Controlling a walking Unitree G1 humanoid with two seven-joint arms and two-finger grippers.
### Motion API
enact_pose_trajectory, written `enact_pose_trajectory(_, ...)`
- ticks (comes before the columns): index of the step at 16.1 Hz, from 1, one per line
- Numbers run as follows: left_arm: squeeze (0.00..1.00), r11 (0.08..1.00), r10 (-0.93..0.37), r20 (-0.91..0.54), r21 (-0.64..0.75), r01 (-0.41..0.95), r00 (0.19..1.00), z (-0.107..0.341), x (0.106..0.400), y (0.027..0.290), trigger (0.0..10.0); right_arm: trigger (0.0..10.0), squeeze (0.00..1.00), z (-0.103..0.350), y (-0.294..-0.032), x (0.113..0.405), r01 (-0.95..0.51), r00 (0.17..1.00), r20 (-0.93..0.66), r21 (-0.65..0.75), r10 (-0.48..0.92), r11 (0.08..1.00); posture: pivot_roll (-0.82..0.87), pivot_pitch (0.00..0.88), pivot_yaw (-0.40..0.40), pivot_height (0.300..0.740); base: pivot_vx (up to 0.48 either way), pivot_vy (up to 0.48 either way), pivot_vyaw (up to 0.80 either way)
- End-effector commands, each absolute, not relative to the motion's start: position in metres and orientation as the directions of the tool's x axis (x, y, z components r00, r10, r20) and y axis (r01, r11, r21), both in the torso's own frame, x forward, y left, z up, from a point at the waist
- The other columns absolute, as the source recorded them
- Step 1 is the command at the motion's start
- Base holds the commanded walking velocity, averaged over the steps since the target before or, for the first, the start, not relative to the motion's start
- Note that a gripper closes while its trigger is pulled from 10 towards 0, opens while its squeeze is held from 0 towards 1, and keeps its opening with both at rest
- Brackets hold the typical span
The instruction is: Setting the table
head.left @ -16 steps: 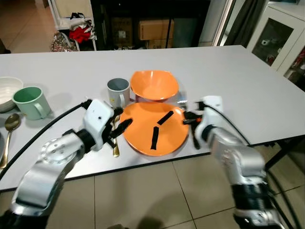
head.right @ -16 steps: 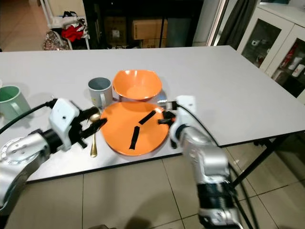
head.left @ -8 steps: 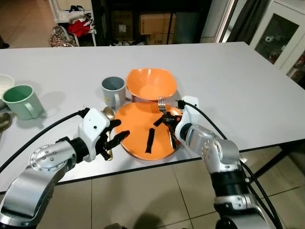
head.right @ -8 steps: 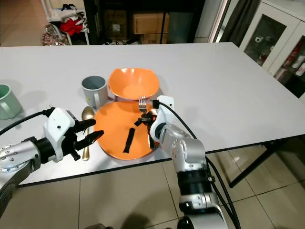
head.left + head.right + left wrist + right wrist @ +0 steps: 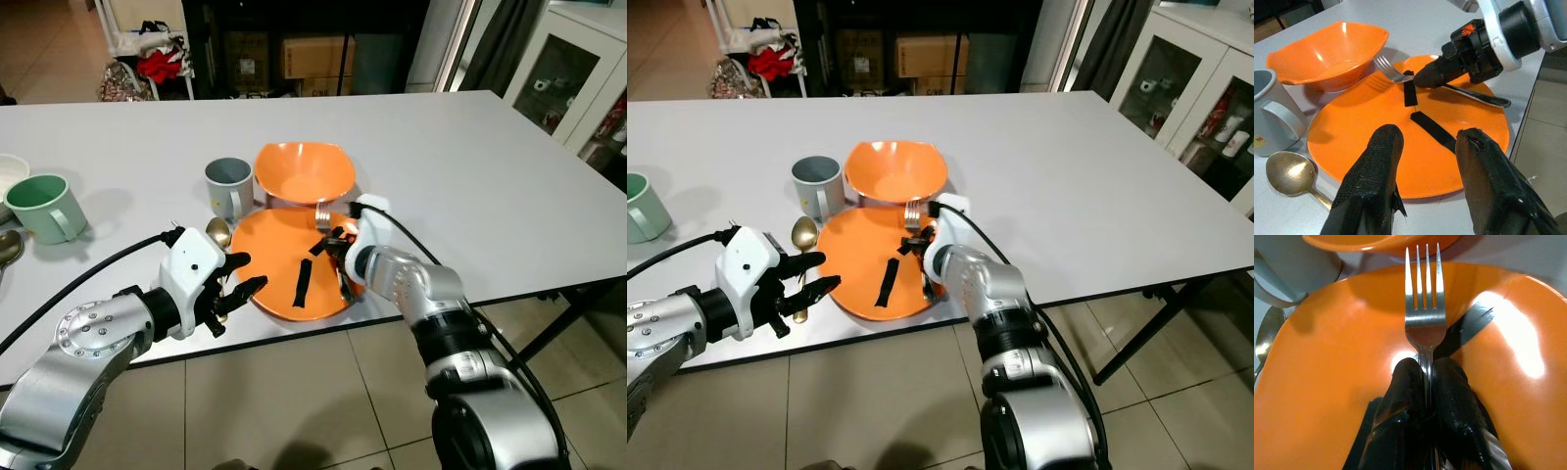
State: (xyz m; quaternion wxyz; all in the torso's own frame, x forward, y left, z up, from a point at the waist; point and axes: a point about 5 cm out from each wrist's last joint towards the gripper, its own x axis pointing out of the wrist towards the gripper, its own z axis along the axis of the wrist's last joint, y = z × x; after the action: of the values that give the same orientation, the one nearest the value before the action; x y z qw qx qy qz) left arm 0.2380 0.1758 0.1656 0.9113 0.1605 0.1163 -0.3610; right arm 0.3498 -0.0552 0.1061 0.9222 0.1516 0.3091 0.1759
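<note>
Nearest the robot, the left gripper (image 5: 238, 287) hovers just off the near-left rim of the orange plate (image 5: 279, 257), its two black fingers spread apart and holding nothing; it seems parked there out of the way, perhaps ready to steady the plate. The plate itself is a smooth, glossy round disc, probably plastic, with two strips of black tape (image 5: 302, 284) stuck flat across its face. It sits at the table's (image 5: 470, 176) near edge.

Over the plate's right half, the right gripper (image 5: 1425, 377) has its fingers pinched tight on the neck of a shiny metal fork (image 5: 1424, 298), tines pointing away from the robot toward the bowl. The handle trails back under the wrist. The fork is probably still to be laid on the plate.

Just left of the plate lies a brass-coloured spoon (image 5: 1290, 174). Beyond the plate stand a grey mug (image 5: 229, 186) and a squarish orange bowl (image 5: 304, 172) touching its far rim. Far left of the plate is a green mug (image 5: 47, 207).
</note>
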Motion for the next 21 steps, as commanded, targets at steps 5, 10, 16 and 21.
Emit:
enact_pose_trajectory(5,0.00,0.679,-0.625,-0.329,0.218,0.701,0.708,0.169,0.235,0.175,10.0,10.0,0.00,0.106,-0.059,0.363,-0.181,0.764,-0.541,0.343,0.352,0.922,0.12,0.000,-0.069,0.740,0.000,0.000,0.00)
enact_pose_trajectory(10,0.00,0.685,-0.618,-0.329,0.220,0.694,0.714,0.168,0.236,0.175,10.0,10.0,1.00,0.103,-0.048,0.363,-0.207,0.755,-0.514,0.403,0.407,0.892,0.12,0.000,-0.068,0.740,0.000,0.000,0.00)
enact_pose_trajectory(16,0.00,0.802,-0.507,-0.191,0.253,0.541,0.840,0.174,0.248,0.169,10.0,10.0,1.00,0.145,-0.070,0.345,-0.383,0.812,-0.342,0.301,0.474,0.873,0.11,0.000,-0.079,0.740,0.000,0.000,0.00)
enact_pose_trajectory(21,0.00,0.853,-0.469,-0.113,0.197,0.482,0.876,0.173,0.250,0.152,10.0,10.0,1.00,0.166,-0.109,0.266,-0.393,0.902,-0.151,0.103,0.405,0.914,0.07,0.000,-0.049,0.740,0.000,0.000,0.00)
